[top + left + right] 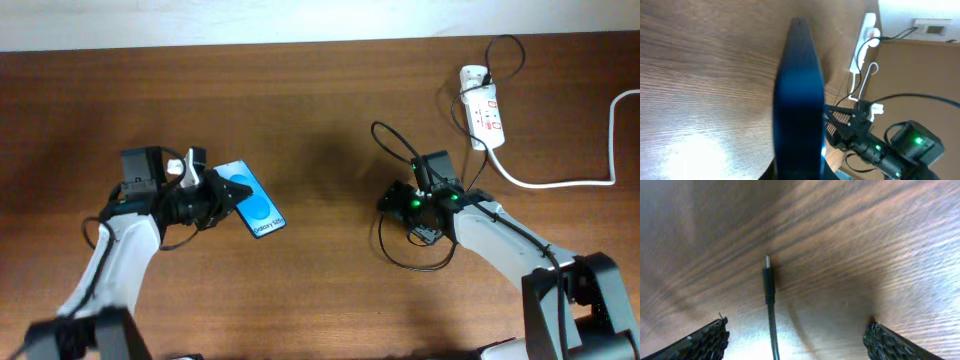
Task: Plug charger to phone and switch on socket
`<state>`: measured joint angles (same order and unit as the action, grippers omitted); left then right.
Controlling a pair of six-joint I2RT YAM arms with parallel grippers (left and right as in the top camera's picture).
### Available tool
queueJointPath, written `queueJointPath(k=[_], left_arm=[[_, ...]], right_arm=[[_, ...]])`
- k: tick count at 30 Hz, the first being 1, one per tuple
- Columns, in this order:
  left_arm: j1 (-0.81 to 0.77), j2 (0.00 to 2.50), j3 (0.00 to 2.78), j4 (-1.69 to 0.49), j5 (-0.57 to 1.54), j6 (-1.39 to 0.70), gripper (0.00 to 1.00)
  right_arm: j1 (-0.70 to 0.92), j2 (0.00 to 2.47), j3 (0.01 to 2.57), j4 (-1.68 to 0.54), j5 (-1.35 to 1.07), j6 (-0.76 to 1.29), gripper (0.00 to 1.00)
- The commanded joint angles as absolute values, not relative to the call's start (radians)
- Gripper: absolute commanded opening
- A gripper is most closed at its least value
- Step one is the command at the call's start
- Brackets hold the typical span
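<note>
In the overhead view my left gripper (224, 195) is shut on the phone (258, 208), which has a bright blue screen and is held tilted above the table at the left. The left wrist view shows the phone (800, 100) edge-on, dark and blurred. My right gripper (392, 198) hovers low at centre right and is open. In the right wrist view the charger's black connector tip (768, 282) lies on the wood between the spread fingertips (700, 342), touching neither. The thin black charger cable (400, 262) loops around the right wrist. At the back right lies the white socket (482, 105).
A thick white cord (560, 183) runs from the socket toward the right table edge. The black cable also curls beside the socket's far end (505, 50). In the left wrist view the right arm (880, 147) with green lights is beyond the phone.
</note>
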<state>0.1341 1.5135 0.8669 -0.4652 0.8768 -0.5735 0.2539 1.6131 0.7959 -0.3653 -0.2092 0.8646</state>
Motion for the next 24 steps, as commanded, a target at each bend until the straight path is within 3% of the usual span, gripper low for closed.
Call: queueJointPath(k=[1,15,24], left_arm=[[0.138,1.601,0.872,-0.387,0.995,-0.591,0.00],[0.138,1.638,0.872,-0.236,1.081,-0.591,0.00],[0.138,1.638,0.872,-0.236,1.077,-0.591,0.00]], right_arm=[[0.248,1.628,0.804,-0.362,-0.287,0.869,0.89],[0.248,1.674,0.804,-0.313,-0.334,0.903,0.82],[0.248,1.807,0.804,-0.262,-0.359,0.906,0.59]])
